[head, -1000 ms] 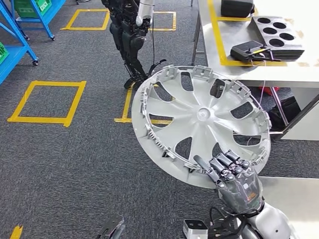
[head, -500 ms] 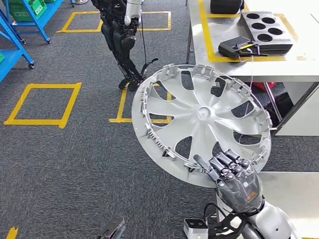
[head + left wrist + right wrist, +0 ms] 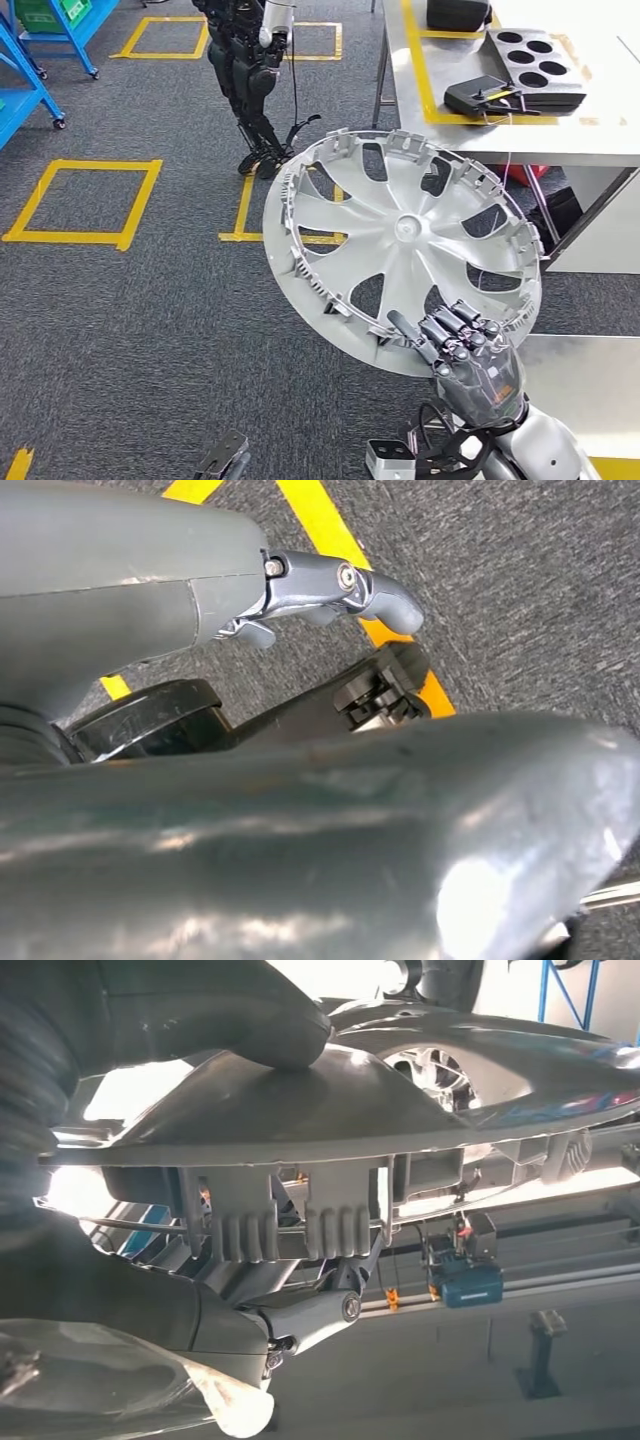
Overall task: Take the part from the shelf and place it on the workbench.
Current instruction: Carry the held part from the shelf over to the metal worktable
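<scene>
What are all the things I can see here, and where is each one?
Wheel cover: one, silver, held up over the carpet by the robot's right hand.
Workbench: one, white with yellow tape lines, upper right.
Tray with round holes: one, dark grey, on the workbench.
Flat black device: one, on the workbench beside the tray.
Black case: one, at the workbench's far edge.
Blue racks: two, upper left, holding green bins.
Yellow tape squares: several, on the grey carpet.
Other robot: one, black, standing at top centre.
Right hand: dark grey, gripping the wheel cover's near rim.
Left hand: grey, hanging over the carpet.
</scene>
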### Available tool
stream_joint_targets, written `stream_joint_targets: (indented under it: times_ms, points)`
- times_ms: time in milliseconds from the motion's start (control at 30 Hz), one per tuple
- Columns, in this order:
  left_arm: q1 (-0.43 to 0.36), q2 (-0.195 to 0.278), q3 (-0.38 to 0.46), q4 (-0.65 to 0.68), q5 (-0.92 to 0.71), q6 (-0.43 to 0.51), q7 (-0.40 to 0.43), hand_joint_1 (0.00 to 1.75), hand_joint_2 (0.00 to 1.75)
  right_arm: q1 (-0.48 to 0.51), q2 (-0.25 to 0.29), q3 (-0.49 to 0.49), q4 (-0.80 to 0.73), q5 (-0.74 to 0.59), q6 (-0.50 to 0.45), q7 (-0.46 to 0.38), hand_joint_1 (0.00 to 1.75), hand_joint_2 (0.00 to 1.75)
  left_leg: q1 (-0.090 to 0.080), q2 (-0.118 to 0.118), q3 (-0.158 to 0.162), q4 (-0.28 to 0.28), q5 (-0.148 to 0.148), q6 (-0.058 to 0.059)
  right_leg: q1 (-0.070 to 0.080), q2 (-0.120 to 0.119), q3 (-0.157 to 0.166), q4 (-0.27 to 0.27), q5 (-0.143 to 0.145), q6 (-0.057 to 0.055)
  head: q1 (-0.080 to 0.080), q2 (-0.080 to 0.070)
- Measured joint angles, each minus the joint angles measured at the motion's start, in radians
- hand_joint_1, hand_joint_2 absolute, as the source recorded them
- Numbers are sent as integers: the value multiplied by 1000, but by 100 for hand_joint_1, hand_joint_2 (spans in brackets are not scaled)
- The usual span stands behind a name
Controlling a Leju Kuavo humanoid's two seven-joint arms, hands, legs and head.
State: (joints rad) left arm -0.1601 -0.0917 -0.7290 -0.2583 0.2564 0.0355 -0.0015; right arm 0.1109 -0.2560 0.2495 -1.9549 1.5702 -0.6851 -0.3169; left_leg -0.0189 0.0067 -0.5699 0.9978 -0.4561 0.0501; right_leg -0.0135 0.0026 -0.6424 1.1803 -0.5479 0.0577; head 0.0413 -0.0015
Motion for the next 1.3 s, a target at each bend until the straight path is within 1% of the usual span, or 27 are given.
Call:
stream_joint_targets:
  times_ms: [67, 100, 200, 233, 300, 367, 400, 433, 467, 533, 567, 600, 667, 733, 767, 800, 867, 900, 933, 967, 1000, 1033, 1100, 1133, 1233, 1267, 1300]
  points:
    - [-1, 0, 0, 0, 0, 0, 0, 0, 0, -2, 0, 0, 0, 0, 0, -1, 175, 175, -3, 0, -5, 8, 0, -5, 1, -5, 74, -127, 36, -4, -1, 0]
    - [-1, 1, 0, 0, 0, 0, 0, 0, 0, -2, 0, 0, 0, 0, 0, -2, 175, 175, -5, 0, -8, 12, 1, -9, 2, -6, 93, -160, 41, -8, -1, 0]
    - [0, 1, 0, 0, -2, -1, 0, 0, 0, -1, 1, -1, -1, 0, 0, -3, 175, 175, -5, -1, -18, 19, 5, -21, 3, -5, 94, -172, 48, -27, -2, 0]
    - [0, 1, 0, 0, -2, -1, 0, 0, 0, -1, 1, -1, -1, 0, 0, -3, 175, 175, -4, -1, -22, 28, -4, -26, 2, -5, 93, -173, 52, -33, -3, 0]
    - [-1, 1, 0, 0, -4, -1, 0, 0, 0, -2, 2, -2, -1, 0, 0, -4, 175, 175, 0, -3, -51, 102, -58, -38, -1, -6, 88, -177, 60, -46, -6, 0]
    - [0, 1, 0, 0, -4, -1, 0, 0, 0, -3, 3, -2, -1, 0, 0, -5, 175, 175, 6, -4, -103, 238, -131, -48, 1, -6, 79, -176, 66, -52, -8, 0]
    - [1, 1, 0, 0, -4, -1, 0, 0, 0, -3, 4, -2, -1, 0, 0, -5, 175, 175, 9, -4, -122, 290, -152, -50, 1, -6, 74, -176, 68, -53, -8, 0]
    - [2, 1, 0, 0, -3, -1, 0, 0, 0, -2, 4, -3, -1, 0, 0, -5, 175, 175, 11, -4, -125, 308, -153, -51, 2, -6, 70, -176, 71, -53, -8, 0]
    - [2, 1, 0, 0, -3, -1, 0, 0, 0, -2, 4, -3, -1, 0, 0, -5, 175, 175, 12, -4, -108, 288, -136, -50, 2, -5, 67, -175, 74, -52, -8, 0]
    - [1, 1, 0, 0, -3, -2, 0, 0, 0, -2, 4, -3, -1, 0, 0, -5, 175, 175, 14, -5, -32, 151, -73, -45, 2, -4, 65, -175, 78, -49, -8, 0]
    - [0, 1, 0, 0, -2, -2, 0, 0, 0, -3, 5, -3, -1, 0, 0, -5, 175, 175, 13, -6, 4, 83, -52, -42, 3, -4, 63, -174, 81, -46, -7, 0]
    - [-1, 1, 0, 0, -2, -2, 0, 0, 0, -3, 5, -3, -1, 0, 0, -5, 175, 175, 11, -7, 27, 35, -40, -40, 4, -4, 60, -174, 84, -41, -7, 0]
    - [-1, 1, 0, 0, -2, -2, 0, 0, 0, -4, 5, -4, -1, 0, 0, -5, 175, 175, 7, -8, 33, 11, -39, -34, 4, -4, 53, -174, 91, -30, -7, 0]
    - [0, 2, 0, 0, -2, -2, 1, 0, 0, -4, 5, -5, -1, 0, 0, -5, 175, 175, 7, -6, 28, 4, -28, -23, 0, -5, 45, -172, 90, -19, -6, 0]
    - [-1, 1, 0, 0, -3, -2, 1, 0, 0, -4, 5, -6, -1, 0, 0, -5, 175, 175, 8, -5, 25, -1, -21, -17, 0, -4, 35, -155, 74, -15, -5, 0]
    - [-2, 1, 0, 0, -3, -2, 1, 0, 0, -4, 6, -6, -1, 0, 0, -5, 175, 175, 9, -4, 22, -6, -14, -10, -1, -4, 16, -117, 46, -13, -4, 0]
    - [-3, 0, 0, 0, -4, -2, 1, 0, 0, -5, 6, -6, -1, 0, 0, -5, 175, 175, 6, -3, 11, -6, -6, -3, -1, -4, -37, 12, -27, -9, -3, 0]
    - [-2, 0, 0, 0, -4, -2, 1, 0, 0, -4, 6, -6, 0, 0, 0, -5, 175, 175, 5, -2, 5, -6, -2, -1, -1, -4, -59, 72, -53, -8, -3, 0]
    - [-2, 0, 0, 0, -4, -2, 1, 0, 0, -4, 6, -6, 0, 0, 0, -5, 175, 175, 3, -2, 0, -6, 2, -1, 0, -4, -66, 102, -61, -7, -3, 0]
    - [-1, 1, 0, 0, -4, -2, 1, 0, 0, -3, 6, -6, 0, 0, 0, -4, 175, 175, 2, -2, -3, -5, 5, -1, 0, -4, -54, 94, -51, -8, -3, 0]
    - [-1, 0, 0, 0, -4, -2, 1, 0, 0, -4, 6, -6, 0, 0, 0, -4, 175, 175, 1, -2, -6, -5, 7, -2, 0, -4, -20, 43, -25, -10, -3, 0]
    - [-1, 0, 0, 0, -4, -2, 1, 0, 0, -4, 6, -6, 0, 0, 0, -4, 175, 175, 1, -2, -7, -4, 9, -4, 1, -5, 26, -31, 3, -13, -3, 0]
    - [-2, 0, 0, 0, -4, -2, 1, 0, 0, -7, 6, -6, 0, 0, 0, -4, 175, 175, -3, -2, -13, 2, 12, -10, 3, -6, 100, -156, 35, -19, -4, 0]
    - [-3, 0, 0, 0, -5, -3, 1, 0, 0, -8, 6, -6, 0, 0, 0, -4, 175, 175, -4, -2, -17, 5, 14, -14, 5, -7, 114, -182, 37, -23, -4, 0]
    - [-2, 0, 0, 0, -6, -4, 1, 0, 0, -9, 6, -6, -1, 0, 0, -4, 175, 175, -4, -2, -26, 13, 16, -29, 4, -5, 113, -187, 46, -35, -4, 0]
    - [-2, 0, 0, 0, -6, -4, 2, 0, 0, -9, 6, -6, -1, 0, 0, -3, 175, 175, -2, -3, -32, 28, 2, -36, 3, -6, 111, -189, 50, -41, -6, 0]
    - [-2, 1, 0, 0, -7, -4, 2, 0, 0, -10, 7, -6, -1, 0, 0, -3, 175, 175, 0, -4, -45, 62, -24, -43, 1, -7, 109, -191, 54, -46, -7, 0]
